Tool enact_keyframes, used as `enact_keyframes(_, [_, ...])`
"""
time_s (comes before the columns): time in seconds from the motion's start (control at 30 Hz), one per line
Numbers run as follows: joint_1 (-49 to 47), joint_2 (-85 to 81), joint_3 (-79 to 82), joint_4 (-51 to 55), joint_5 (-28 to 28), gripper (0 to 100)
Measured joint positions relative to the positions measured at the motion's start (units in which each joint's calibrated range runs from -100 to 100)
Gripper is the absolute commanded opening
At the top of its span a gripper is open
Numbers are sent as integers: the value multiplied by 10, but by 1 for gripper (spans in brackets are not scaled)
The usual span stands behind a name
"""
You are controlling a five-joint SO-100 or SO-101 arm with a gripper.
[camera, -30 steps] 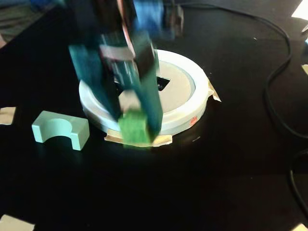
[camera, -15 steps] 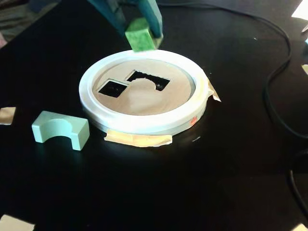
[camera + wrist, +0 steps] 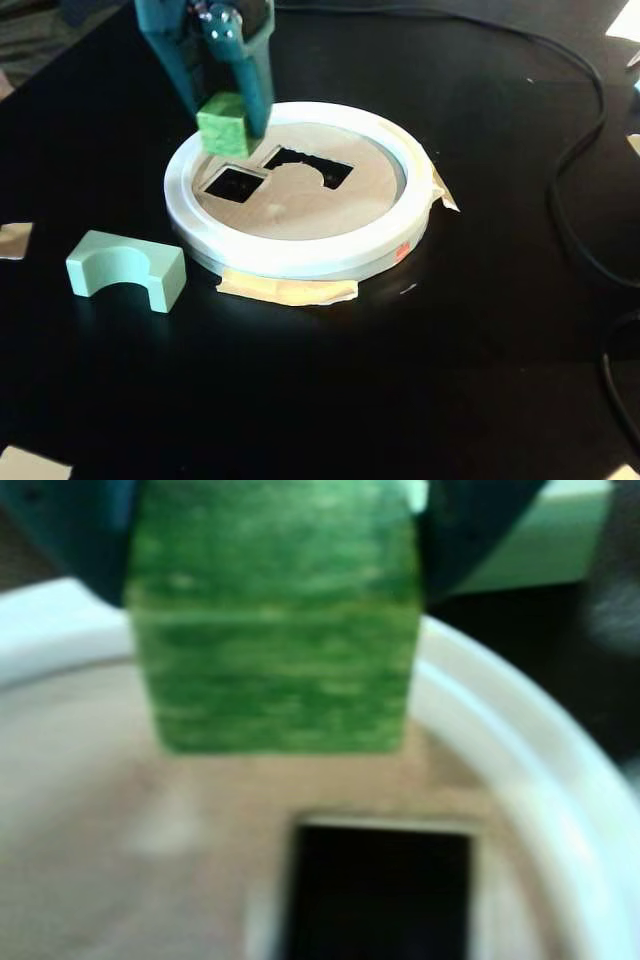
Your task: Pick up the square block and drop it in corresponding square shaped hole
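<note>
Black table point(image 3: 420, 380), square block point(image 3: 223, 125) (lower now) above square shaped hole point(image 3: 233, 183)

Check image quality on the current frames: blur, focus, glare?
Wrist view: soft all over; the block fills the top and is out of focus, the square hole has fuzzy edges, the white rim is blown out. Fixed view: mostly sharp; block in the hand is readable, black table swallows shadows, rim bright but not clipped.
</note>
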Motion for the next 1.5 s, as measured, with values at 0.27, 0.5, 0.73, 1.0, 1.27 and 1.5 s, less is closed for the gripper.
enact_keyframes(0.27, [-28, -1, 108, -21, 0, 31])
enact_keyframes(0.5, [-28, -1, 121, -91, 0, 31])
enact_keyframes(0.73, [-27, -1, 128, -144, 0, 31])
enact_keyframes(1.0, [-27, 12, 128, -145, 0, 31])
enact_keyframes(1.27, [-27, 16, 128, -145, 0, 67])
enact_keyframes(1.5, [-49, 16, 128, -145, 0, 71])
